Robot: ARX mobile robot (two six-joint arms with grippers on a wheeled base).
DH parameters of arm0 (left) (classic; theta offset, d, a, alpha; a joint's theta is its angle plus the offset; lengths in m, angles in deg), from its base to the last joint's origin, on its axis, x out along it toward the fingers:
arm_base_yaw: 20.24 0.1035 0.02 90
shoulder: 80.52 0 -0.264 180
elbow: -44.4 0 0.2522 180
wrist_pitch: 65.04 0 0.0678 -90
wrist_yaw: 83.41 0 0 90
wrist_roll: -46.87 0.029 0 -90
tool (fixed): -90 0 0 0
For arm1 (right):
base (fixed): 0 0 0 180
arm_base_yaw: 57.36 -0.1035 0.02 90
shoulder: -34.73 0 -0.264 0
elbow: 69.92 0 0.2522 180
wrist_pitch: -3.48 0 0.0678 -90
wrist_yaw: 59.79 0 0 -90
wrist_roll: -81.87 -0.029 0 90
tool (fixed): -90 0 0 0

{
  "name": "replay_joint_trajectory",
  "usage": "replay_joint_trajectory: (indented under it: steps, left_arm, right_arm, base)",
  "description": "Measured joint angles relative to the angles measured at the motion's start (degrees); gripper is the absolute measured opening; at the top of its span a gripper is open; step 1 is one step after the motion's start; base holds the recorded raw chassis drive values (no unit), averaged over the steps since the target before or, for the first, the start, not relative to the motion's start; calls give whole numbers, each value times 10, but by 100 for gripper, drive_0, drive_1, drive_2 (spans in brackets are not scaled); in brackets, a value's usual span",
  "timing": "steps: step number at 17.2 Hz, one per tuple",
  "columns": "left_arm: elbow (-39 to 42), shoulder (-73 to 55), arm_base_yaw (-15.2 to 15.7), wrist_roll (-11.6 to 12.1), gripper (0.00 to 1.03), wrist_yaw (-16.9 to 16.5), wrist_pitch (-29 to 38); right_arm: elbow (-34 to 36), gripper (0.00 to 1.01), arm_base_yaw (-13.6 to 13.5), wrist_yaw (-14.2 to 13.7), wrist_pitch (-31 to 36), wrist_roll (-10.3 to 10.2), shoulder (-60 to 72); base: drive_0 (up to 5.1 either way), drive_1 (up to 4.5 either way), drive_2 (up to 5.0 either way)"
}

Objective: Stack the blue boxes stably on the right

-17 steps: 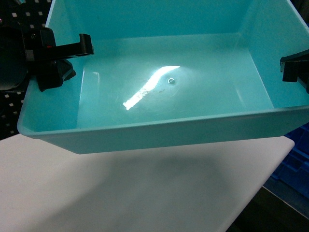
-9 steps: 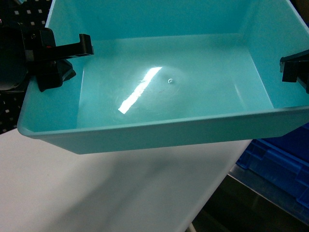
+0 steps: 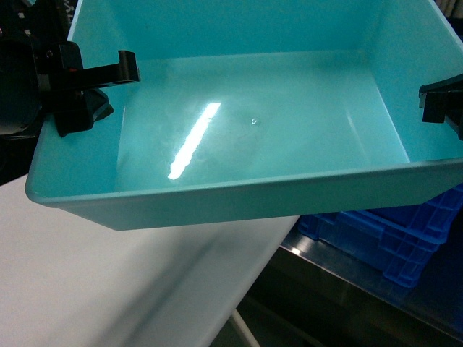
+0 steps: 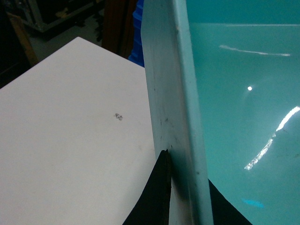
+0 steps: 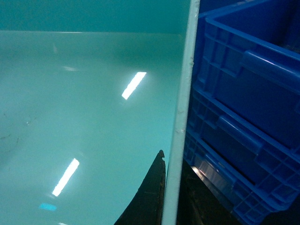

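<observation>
Turquoise tub (image 3: 289, 108) unlabelled, left gripper (image 3: 108, 79) and right gripper (image 3: 438, 101) jaws clamping opposite rims, above ribbed blue crates (image 3: 391, 231).

The light turquoise tub (image 3: 289, 116) is plain and unpatterned, its inside paler where white streaks of glare lie across the floor; its rim, pinched between black fingers (image 4: 159, 197), looks whitish and finely scuffed. The left gripper (image 3: 98, 83) is black with a small red mark, and the right gripper (image 3: 443, 101) is black too. Outside the left fingers lies a white table (image 4: 61, 131) with one small dark smudge. Beyond the right fingers (image 5: 150, 197) stand deep blue ribbed crates (image 5: 243, 103).
</observation>
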Motion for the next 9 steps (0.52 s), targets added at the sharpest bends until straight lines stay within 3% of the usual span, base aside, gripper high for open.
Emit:
replay_joint_trajectory:
  steps: [9]
  left_arm:
    - [0,0,0,0,5,0,0]
  right_arm:
    - [0,7,0,0,0,0,0]
  base:
    - [-153,-153,-153]
